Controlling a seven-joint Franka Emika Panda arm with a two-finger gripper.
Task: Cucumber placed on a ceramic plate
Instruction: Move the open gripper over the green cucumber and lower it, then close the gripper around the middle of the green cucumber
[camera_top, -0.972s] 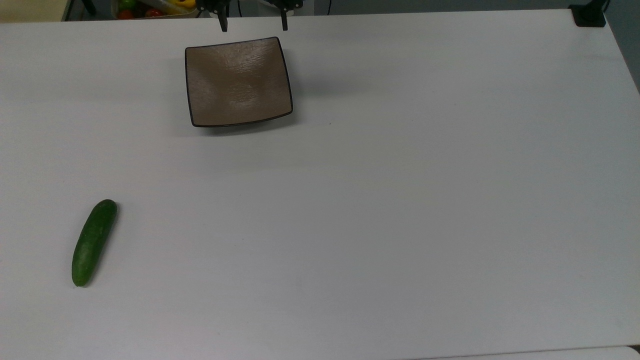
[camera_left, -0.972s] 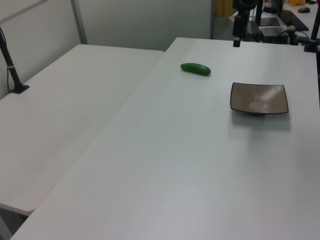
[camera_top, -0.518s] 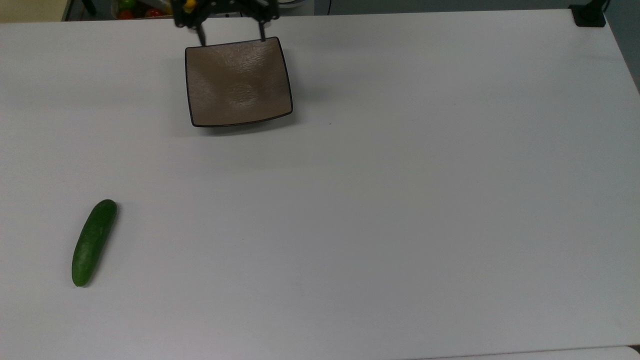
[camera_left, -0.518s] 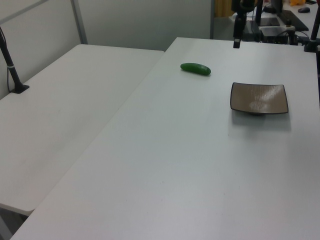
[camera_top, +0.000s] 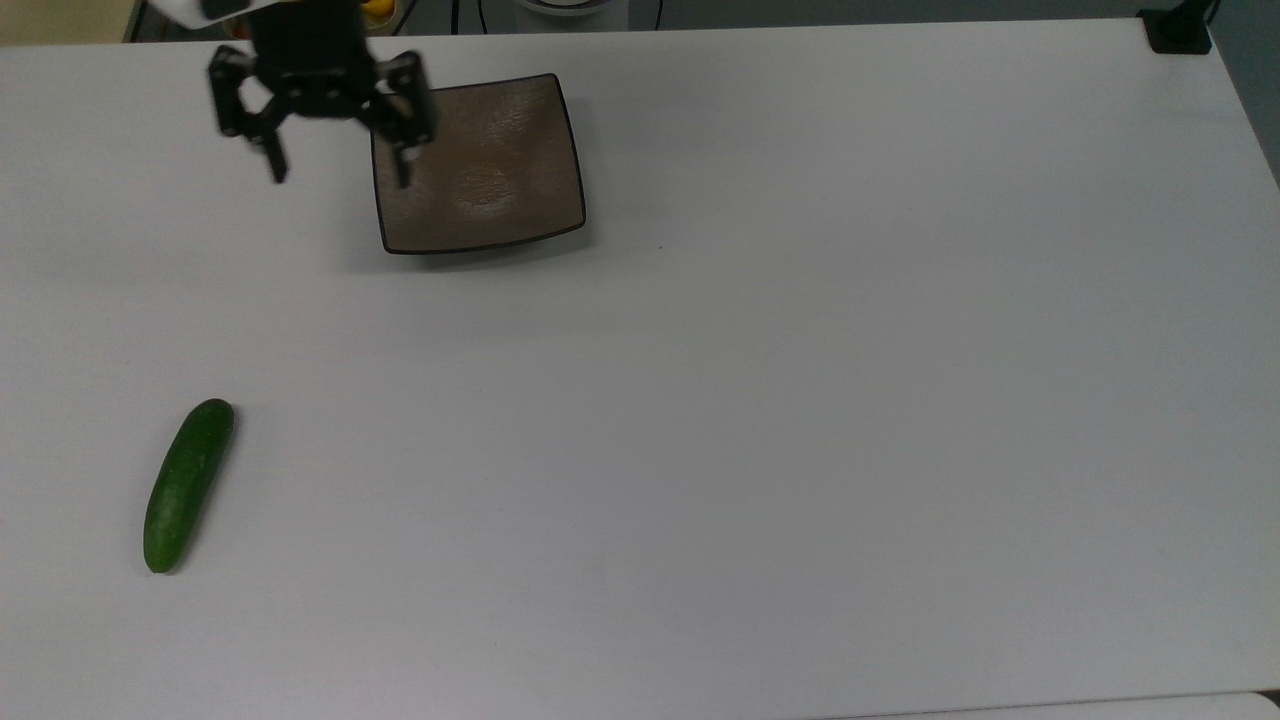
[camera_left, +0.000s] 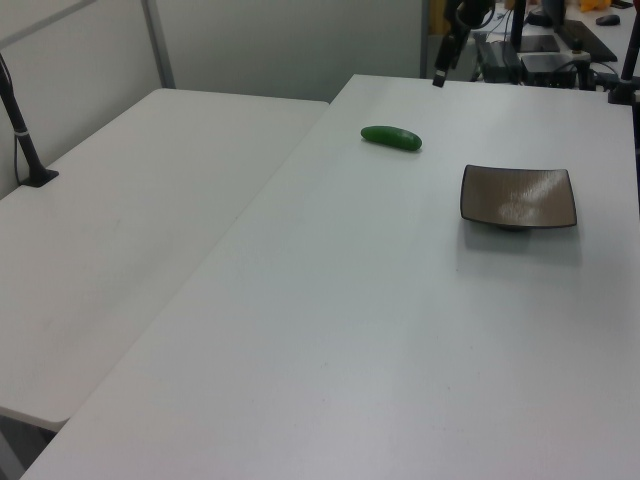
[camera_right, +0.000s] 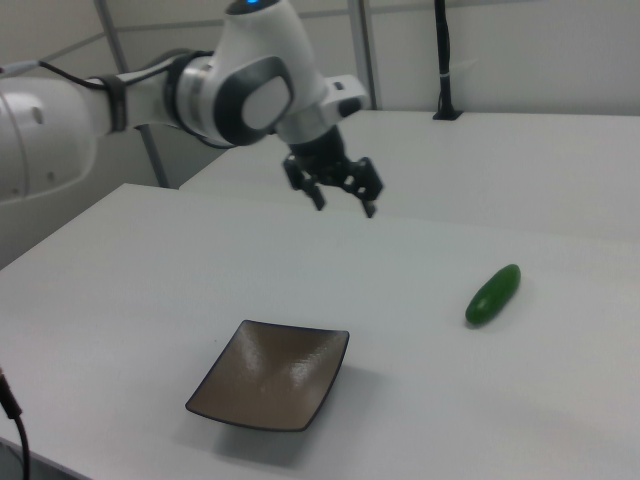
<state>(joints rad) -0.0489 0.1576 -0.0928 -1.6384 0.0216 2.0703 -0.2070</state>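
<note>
The cucumber (camera_top: 188, 485) lies flat on the white table (camera_top: 800, 400), down at 8 o'clock in the top view. Its long side runs from 1 to 7 o'clock. It is smooth, dark green, with round ends. The square, shiny brown ceramic plate (camera_top: 490, 170) sits well apart at 11 o'clock. The black pincer (camera_top: 337, 176) hangs beside the plate, fingers apart, holding nothing.

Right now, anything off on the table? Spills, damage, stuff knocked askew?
Nothing stands out. The cucumber lies whole on the bare table, well apart from the plate, which sits flat, empty and unchipped. The end effector hangs open in the air, holding nothing.
</note>
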